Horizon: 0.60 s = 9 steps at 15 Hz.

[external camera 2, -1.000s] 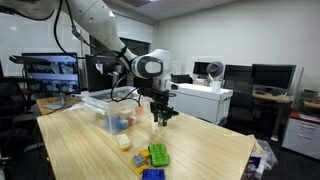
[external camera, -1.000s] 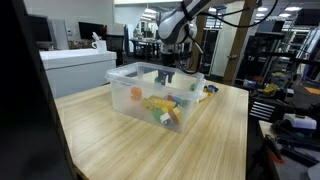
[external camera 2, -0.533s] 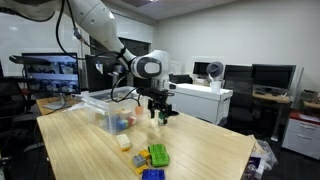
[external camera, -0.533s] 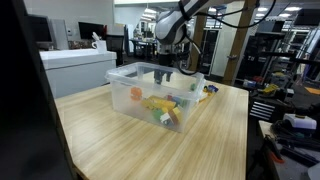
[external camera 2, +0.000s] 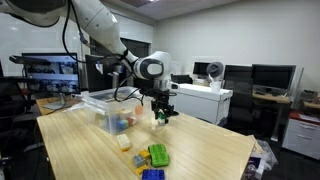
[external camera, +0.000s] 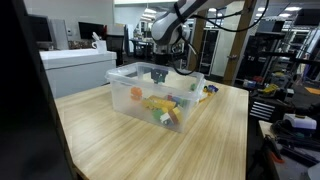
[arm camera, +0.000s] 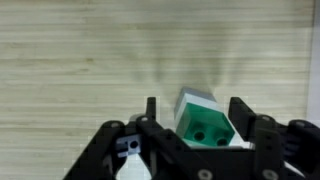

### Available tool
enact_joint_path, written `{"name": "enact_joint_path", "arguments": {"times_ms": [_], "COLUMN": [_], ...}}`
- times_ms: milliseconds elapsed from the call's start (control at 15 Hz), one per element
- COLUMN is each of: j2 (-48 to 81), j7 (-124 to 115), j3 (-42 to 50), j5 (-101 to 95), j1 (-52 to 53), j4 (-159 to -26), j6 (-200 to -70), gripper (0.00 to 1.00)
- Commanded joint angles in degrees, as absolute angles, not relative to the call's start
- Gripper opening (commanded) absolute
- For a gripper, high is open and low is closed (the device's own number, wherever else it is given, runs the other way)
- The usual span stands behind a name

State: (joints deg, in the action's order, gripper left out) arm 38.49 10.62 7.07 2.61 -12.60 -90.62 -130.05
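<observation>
Green-and-white block [arm camera: 205, 122] sits between the parted jaws of the gripper [arm camera: 192, 108] over the wooden table [arm camera: 70, 50], beside the clear bin [external camera 2: 106, 112]. It lies off-centre, against one finger, unclamped.

In the wrist view, the gripper's [arm camera: 193, 108] own body covers the lower part of the green block [arm camera: 205, 125] between its fingers. Whether either pad touches the block cannot be told. In an exterior view the fingertips show only dimly through the clear bin [external camera: 128, 95] in front of them.
</observation>
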Motion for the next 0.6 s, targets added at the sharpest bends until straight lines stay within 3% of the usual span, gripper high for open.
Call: {"name": "enact_joint_path", "arguments": {"times_ms": [0,333,533], "j2": [39.0,35.0,28.4], "j7": [8.7,8.4,10.0], "j3": [7.1,7.3,5.6], "j5": [1.9,3.3,6.2], "j1": [-13.1,-14.6,-15.7], "j4": [-89.9,-92.1,-94.3], "j6": [-129.3,-128.8,-129.0], "gripper": [0.45,0.12,0.11]}}
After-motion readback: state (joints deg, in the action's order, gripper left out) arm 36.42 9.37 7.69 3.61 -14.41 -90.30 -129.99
